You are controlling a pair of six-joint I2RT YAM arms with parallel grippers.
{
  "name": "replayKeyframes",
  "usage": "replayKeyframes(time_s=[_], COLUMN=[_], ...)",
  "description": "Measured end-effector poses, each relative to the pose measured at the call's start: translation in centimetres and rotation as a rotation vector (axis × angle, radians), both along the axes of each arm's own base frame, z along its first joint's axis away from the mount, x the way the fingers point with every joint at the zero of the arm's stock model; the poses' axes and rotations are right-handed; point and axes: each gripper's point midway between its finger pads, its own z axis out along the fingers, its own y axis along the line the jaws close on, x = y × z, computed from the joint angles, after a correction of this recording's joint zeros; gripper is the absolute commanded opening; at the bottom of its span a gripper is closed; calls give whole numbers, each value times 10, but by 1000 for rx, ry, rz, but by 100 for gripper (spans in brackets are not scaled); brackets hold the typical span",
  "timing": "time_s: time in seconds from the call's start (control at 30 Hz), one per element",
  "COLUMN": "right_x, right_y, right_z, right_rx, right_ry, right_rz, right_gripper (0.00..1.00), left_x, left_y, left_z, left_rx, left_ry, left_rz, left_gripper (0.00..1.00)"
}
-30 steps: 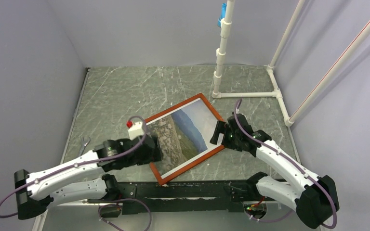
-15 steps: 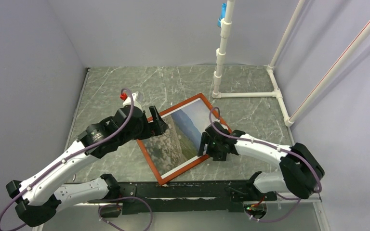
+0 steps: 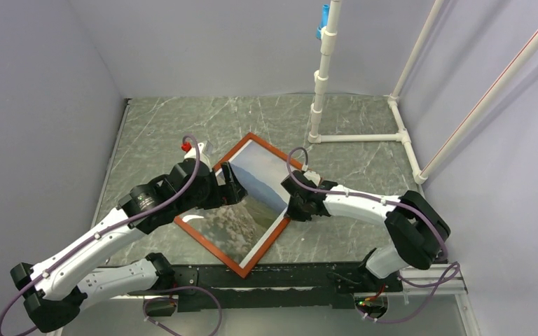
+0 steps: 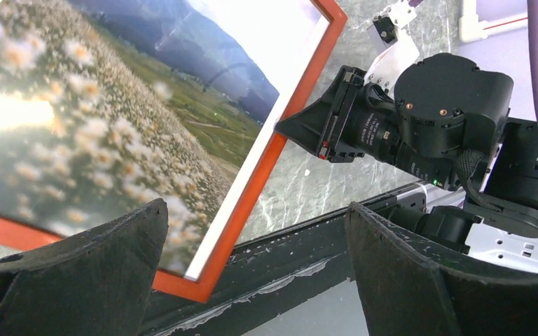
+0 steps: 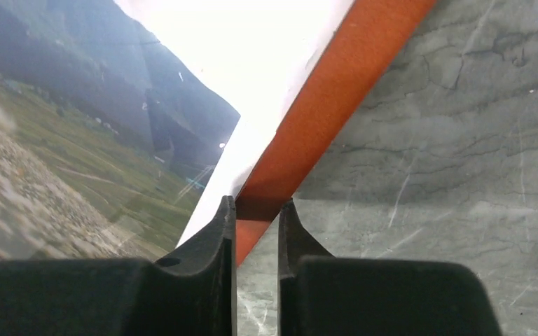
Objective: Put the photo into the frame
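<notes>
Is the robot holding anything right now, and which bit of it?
The right pincer pinches the frame by its thin orange edge, on the side nearest that arm. The left pincer is open above the photo, holding nothing.

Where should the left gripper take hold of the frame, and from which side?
Probably the thin lower-left rail of the frame, from its outer side, fingers straddling it as the right gripper does on the adjoining side. The face is too broad to span; only a rail fits the open left gripper.
</notes>
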Motion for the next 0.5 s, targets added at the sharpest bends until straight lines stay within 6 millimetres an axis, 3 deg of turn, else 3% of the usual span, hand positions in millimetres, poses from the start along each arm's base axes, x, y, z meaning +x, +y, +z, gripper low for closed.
replayKeyframes(time_s=[0.27, 0.5], right_x=[1, 6], right_y=[-11, -48], right_z=[10, -3], right_rx=[-78, -247], right_ry=[-63, -25], right_rz=[56, 159], right_gripper=[0, 0], left_x=[2, 7], left_y=[7, 23], left_z=[-4, -26], left_rx=[30, 88], left_ry=[-4, 30], left_rz=[15, 60], left_gripper=[99, 99])
